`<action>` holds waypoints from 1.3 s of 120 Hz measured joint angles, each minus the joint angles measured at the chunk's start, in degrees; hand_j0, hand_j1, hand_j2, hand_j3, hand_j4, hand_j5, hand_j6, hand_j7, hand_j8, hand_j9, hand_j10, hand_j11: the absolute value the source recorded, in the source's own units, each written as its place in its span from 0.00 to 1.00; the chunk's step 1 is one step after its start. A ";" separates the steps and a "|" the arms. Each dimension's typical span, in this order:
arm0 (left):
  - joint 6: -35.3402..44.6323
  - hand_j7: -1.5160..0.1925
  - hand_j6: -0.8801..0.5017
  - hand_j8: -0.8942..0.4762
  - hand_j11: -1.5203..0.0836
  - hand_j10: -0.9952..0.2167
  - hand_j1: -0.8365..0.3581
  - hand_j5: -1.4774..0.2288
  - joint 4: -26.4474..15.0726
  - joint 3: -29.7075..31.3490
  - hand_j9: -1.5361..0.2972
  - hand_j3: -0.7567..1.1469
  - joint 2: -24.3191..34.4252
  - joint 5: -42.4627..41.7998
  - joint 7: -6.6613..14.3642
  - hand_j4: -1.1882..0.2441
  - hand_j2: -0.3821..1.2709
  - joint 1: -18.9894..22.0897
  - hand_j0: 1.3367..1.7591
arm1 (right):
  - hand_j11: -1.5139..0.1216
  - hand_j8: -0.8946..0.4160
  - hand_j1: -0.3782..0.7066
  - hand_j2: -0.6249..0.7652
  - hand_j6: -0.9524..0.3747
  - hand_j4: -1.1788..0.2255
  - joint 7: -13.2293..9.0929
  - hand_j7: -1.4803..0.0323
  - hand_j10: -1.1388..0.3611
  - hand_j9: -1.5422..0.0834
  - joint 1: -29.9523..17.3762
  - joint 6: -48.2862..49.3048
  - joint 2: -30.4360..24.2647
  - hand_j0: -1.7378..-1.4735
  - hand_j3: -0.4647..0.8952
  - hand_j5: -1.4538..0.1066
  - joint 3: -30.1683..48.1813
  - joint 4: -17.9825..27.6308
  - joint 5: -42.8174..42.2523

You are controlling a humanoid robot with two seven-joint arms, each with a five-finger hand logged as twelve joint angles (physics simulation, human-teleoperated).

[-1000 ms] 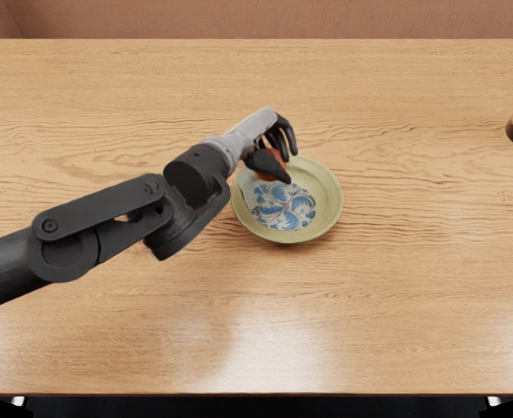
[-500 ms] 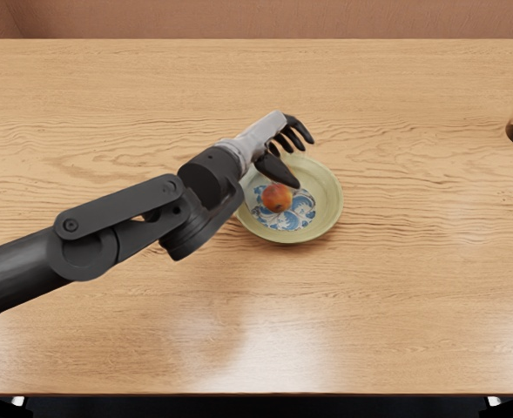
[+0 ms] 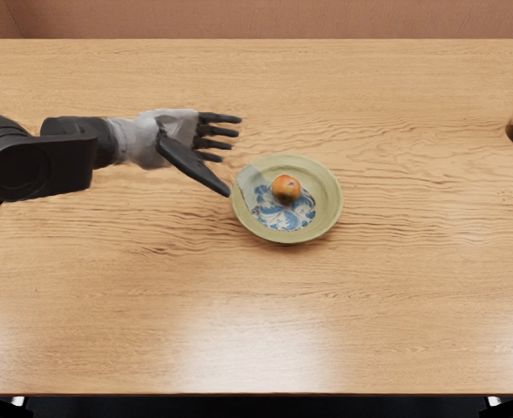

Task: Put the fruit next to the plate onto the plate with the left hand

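The orange-red fruit lies on the green plate, near the centre of its blue pattern. The left hand hovers at the plate's ten o'clock, fingers spread and holding nothing, thumb tip close to the rim. The placing step looks done. The next move would be to draw the arm away toward nine o'clock without nudging the plate.

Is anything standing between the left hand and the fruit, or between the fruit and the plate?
Nothing visible. The fruit already lies on the plate, near its middle. The left hand, open, hangs left of the plate, with only table surface and the plate's rim between it and the fruit.
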 joint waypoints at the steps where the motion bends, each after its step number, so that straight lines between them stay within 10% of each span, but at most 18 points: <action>1: -1.17 0.82 0.57 0.59 0.88 0.75 0.91 0.80 -0.06 -0.01 0.78 0.40 0.81 -1.49 0.00 0.77 0.25 0.05 0.76 | 0.93 0.68 0.03 0.45 0.72 0.84 0.00 0.98 0.76 0.95 0.00 0.04 0.00 0.30 0.34 0.93 0.00 0.03 0.00; 47: -20.99 0.87 0.62 0.64 0.93 0.80 0.97 0.85 -2.67 0.21 0.82 0.40 31.24 -55.97 0.00 0.81 0.23 8.64 0.76 | 0.93 0.68 0.03 0.45 0.72 0.84 0.00 0.98 0.76 0.95 -0.02 0.53 0.00 0.30 0.34 0.93 0.06 0.64 0.12; 156: -23.47 0.88 0.63 0.65 0.94 0.82 0.98 0.86 -3.56 0.31 0.83 0.40 32.65 -60.52 0.00 0.83 0.23 9.28 0.76 | 0.93 0.68 0.03 0.45 0.72 0.84 0.00 0.98 0.76 0.95 -0.02 0.55 0.00 0.30 0.34 0.93 0.09 0.78 0.22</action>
